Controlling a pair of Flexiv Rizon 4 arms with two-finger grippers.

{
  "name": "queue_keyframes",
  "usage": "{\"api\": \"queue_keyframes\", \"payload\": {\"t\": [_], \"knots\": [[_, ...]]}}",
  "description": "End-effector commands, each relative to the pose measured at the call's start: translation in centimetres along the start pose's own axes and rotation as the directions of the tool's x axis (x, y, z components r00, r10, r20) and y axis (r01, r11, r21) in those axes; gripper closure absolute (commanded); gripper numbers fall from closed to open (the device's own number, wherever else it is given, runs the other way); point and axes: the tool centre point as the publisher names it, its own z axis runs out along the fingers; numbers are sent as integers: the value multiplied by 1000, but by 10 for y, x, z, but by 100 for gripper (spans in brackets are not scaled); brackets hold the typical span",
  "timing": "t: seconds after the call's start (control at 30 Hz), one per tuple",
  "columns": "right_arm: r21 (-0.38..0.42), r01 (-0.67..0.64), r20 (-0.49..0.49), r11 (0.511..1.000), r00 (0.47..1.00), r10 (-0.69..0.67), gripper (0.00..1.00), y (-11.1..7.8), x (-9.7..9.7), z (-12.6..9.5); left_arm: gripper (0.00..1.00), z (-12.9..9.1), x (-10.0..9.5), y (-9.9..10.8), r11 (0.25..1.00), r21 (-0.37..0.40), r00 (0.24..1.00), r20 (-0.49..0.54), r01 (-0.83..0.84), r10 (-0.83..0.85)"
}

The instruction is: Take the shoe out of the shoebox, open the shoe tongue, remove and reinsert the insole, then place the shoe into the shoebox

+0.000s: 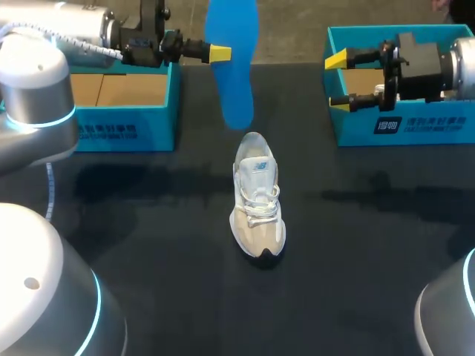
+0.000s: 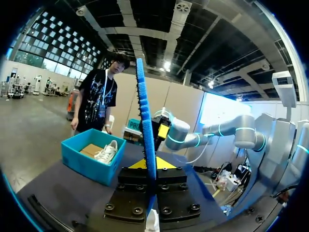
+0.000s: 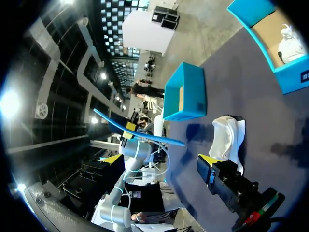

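Note:
A white and beige sneaker [image 1: 257, 196] stands on the black table [image 1: 148, 245], its toe toward the near edge. Above and behind it hangs a blue insole [image 1: 234, 67], held upright by my left gripper [image 1: 220, 53], which is shut on its edge. In the left wrist view the insole [image 2: 146, 130] rises edge-on from between the yellow tips of that gripper [image 2: 147, 164]. My right gripper [image 1: 338, 81] stands open at the right in front of a shoebox, with nothing between its fingers. From its wrist I see the sneaker [image 3: 227, 137] and the insole [image 3: 140, 131] ahead of it.
A blue shoebox [image 1: 122, 104] stands at the back left. A second blue shoebox [image 1: 404, 122] stands at the back right and holds another white shoe [image 2: 107, 152]. Bare tabletop surrounds the sneaker.

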Motion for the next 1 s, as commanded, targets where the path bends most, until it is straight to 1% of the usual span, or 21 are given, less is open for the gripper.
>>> {"api": "queue_keyframes", "payload": {"t": [0.03, 0.07, 0.1, 0.13, 0.27, 0.3, 0.33, 0.37, 0.4, 0.5, 0.53, 0.57, 0.6, 0.67, 0.7, 0.73, 0.77, 0.8, 0.83, 0.9, 1.0], "knots": [[1, -3, 4, 1000, 1000, 3, 0, 2, 1, 2, 100, 0, 0, 4, 979, 16, 979, -24, -204, 205], [0, -4, 4, 1000, 1000, 4, 0, 1, 1, 2, 100, 0, -1, 3, 966, 46, 966, -17, -255, 256], [-2, -5, 5, 1000, 1000, 5, 0, 1, 1, 2, 100, 0, -3, 4, 937, 58, 937, -41, -346, 348], [-3, -6, 5, 1000, 1000, 6, 0, 0, 1, 2, 100, -1, -3, 4, 934, 79, 935, -28, -350, 353], [-7, -10, 4, 1000, 1000, 10, 0, -1, 1, 3, 100, -2, -12, 7, 832, 131, 839, -3, -539, 544], [-7, -10, 3, 1000, 1000, 10, 0, -1, 1, 3, 100, -1, -14, 8, 793, 126, 799, -4, -596, 601], [-8, -11, 3, 1000, 1000, 11, 0, -1, 1, 4, 100, -1, -14, 9, 786, 127, 793, 9, -606, 610], [-7, -11, 3, 1000, 1000, 12, 0, 0, 1, 4, 100, 0, -17, 11, 724, 110, 730, 19, -681, 684], [-7, -12, 3, 1000, 1000, 12, 0, 0, 1, 5, 100, 0, -18, 13, 702, 104, 706, 6, -704, 708], [-5, -13, 3, 1000, 1000, 13, 0, 2, 0, 6, 100, 1, -22, 15, 596, 78, 599, 29, -799, 800], [-4, -13, 4, 1000, 1000, 13, 0, 2, 0, 6, 100, 1, -24, 15, 515, 66, 517, 30, -855, 855], [-4, -13, 4, 1000, 1000, 13, 0, 2, 0, 6, 100, 1, -25, 17, 486, 57, 488, 25, -872, 872], [-3, -13, 4, 1000, 1000, 13, 0, 3, 0, 6, 100, 1, -27, 17, 409, 52, 411, 44, -911, 911], [-1, -13, 3, 1000, 1000, 13, 0, 3, 0, 6, 100, 1, -29, 18, 284, 37, 285, 36, -958, 958], [0, -13, 2, 1000, 1000, 13, 0, 4, 0, 6, 100, 2, -30, 18, 164, 36, 166, 33, -986, 986], [2, -14, 1, 1000, 1000, 14, 0, 4, 0, 7, 100, 2, -31, 19, 120, 28, 121, 25, -992, 992], [4, -14, 0, 1000, 1000, 14, 0, 5, 0, 8, 100, 2, -33, 19, 2, 10, 3, 36, -1000, 999], [5, -15, -2, 1000, 1000, 15, 0, 5, -1, 8, 100, 3, -35, 18, -69, -8, -70, 35, -998, 997], [5, -16, -3, 1000, 1000, 16, 0, 5, -1, 8, 100, 3, -38, 17, -176, -32, -178, 45, -984, 983], [6, -17, -5, 1000, 1000, 17, 0, 5, -2, 9, 100, 4, -40, 13, -240, -70, -245, 83, -968, 966], [6, -19, -7, 1000, 1000, 19, 0, 6, -3, 9, 100, 4, -40, 13, -240, -70, -245, 83, -968, 966]]}}
